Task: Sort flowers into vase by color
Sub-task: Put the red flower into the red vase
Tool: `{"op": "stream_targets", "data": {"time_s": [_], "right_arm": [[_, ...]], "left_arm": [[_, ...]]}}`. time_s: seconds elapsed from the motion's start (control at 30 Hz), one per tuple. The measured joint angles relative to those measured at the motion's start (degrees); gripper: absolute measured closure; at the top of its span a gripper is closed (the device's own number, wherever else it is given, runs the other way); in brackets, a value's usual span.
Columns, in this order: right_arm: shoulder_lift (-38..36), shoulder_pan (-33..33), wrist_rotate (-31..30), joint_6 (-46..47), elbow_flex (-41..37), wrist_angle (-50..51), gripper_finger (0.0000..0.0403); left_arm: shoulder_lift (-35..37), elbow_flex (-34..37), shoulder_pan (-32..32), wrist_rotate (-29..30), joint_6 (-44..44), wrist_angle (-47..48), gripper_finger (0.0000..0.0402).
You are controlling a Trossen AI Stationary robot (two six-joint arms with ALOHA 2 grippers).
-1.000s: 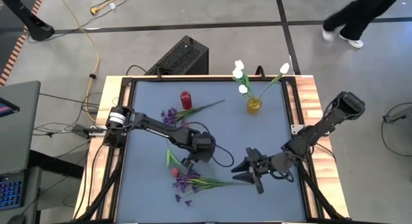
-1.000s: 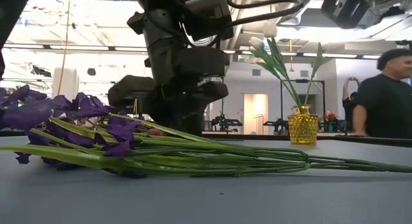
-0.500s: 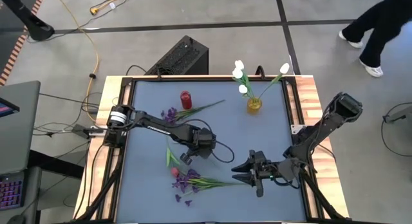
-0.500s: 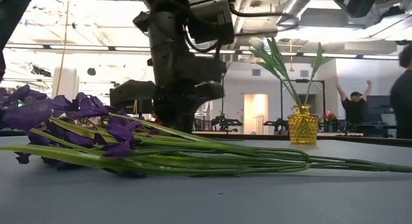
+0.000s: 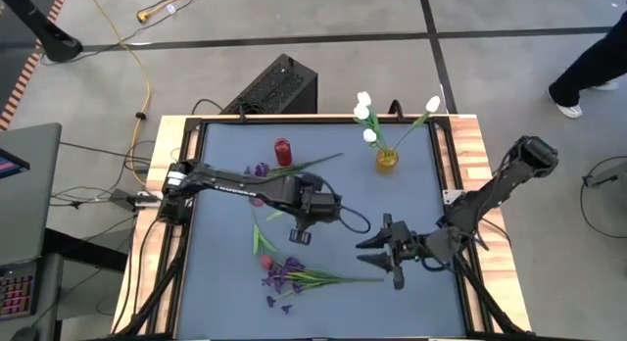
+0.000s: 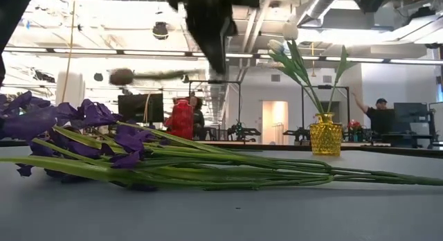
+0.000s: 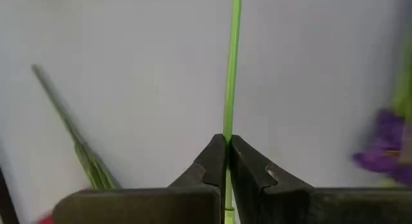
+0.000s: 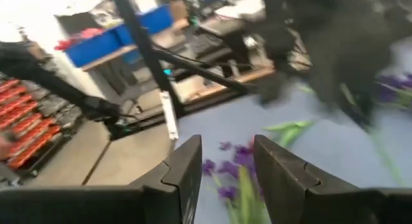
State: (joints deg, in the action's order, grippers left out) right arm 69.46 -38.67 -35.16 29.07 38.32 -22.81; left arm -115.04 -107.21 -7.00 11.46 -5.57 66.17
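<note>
We see the left gripper near the middle of the table, its fingers closed tight on a thin green stem. The right gripper, fingers partly apart and holding nothing, sits just beside the purple flowers. White tulips stand in the yellow vase.

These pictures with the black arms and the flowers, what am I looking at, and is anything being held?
It is a robot with two dark arms at a blue table. One picture looks straight down, one sits at tabletop height, and two come from cameras on the wrists. The left gripper is shut on a thin green stem. The right gripper hangs open and empty near the purple flowers. A yellow vase at the back holds white tulips; a red vase stands to its left.
</note>
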Motion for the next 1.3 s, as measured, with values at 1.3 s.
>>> {"op": "stream_targets", "data": {"time_s": [1.3], "right_arm": [[21.76,14.55,6.26,-2.50,25.25,40.95,0.0248]], "left_arm": [[-0.30,-9.93,1.54,-21.99,10.52,19.64,0.0401]]}}
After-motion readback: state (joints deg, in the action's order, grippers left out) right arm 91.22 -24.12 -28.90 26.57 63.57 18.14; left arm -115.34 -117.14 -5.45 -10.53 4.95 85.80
